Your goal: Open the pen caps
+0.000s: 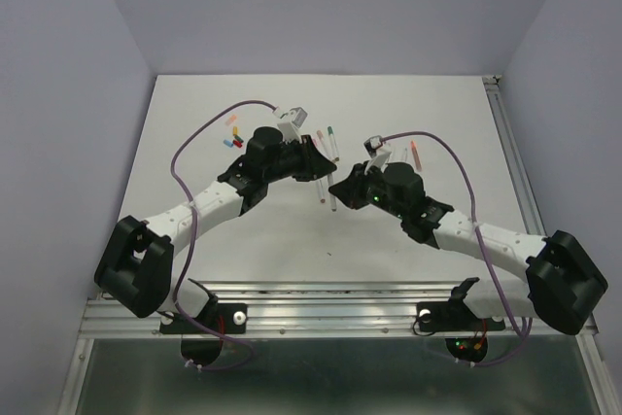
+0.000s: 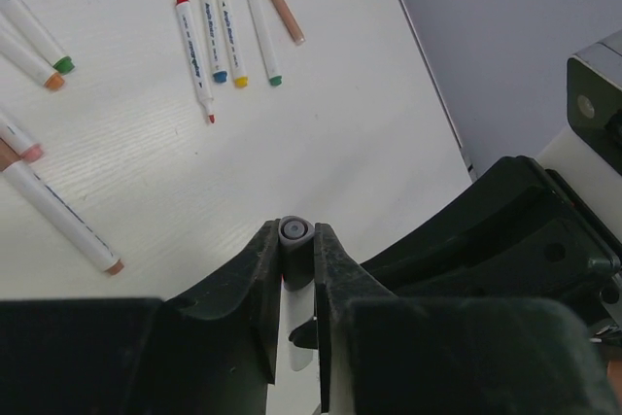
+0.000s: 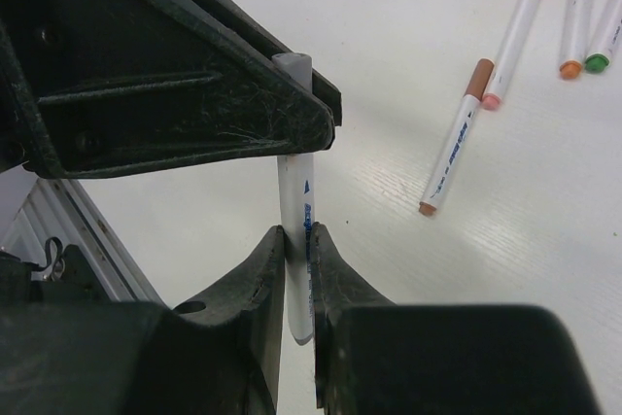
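Right, both arms meet over the middle of the worktop (image 1: 292, 250), sharing a single pen (image 3: 294, 191) between them. The left gripper (image 2: 295, 237) is squeezed down narrow, its two black fingers clamped on the grey cap (image 2: 294, 231) at the pen's end, so the left wrist camera looks straight onto that round grey tip. The right gripper (image 3: 296, 236) is just as narrow, pinched on the white barrel with its blue print, lower down the same pen. From the right wrist, the left arm's dark finger lies across the pen directly above, with the grey end poking out past it. That finger hides the join, so I cannot tell whether the cap is seated or pulled free. From the top camera the pen is only a thin pale sliver between the two black grippers. Beyond the left gripper a row of five pens (image 2: 230, 31) lies side by side on the worktop, with red, blue, yellow and green ends and one orange-tipped. In the right wrist view a brown-capped pen (image 3: 452, 138) lies nearest the held one, and a pink-capped pen (image 3: 515, 31) is just beside it. Orange and green ends show farther off. A few loose caps (image 1: 233, 141) sit on the far left of the worktop, well apart from the held pen.
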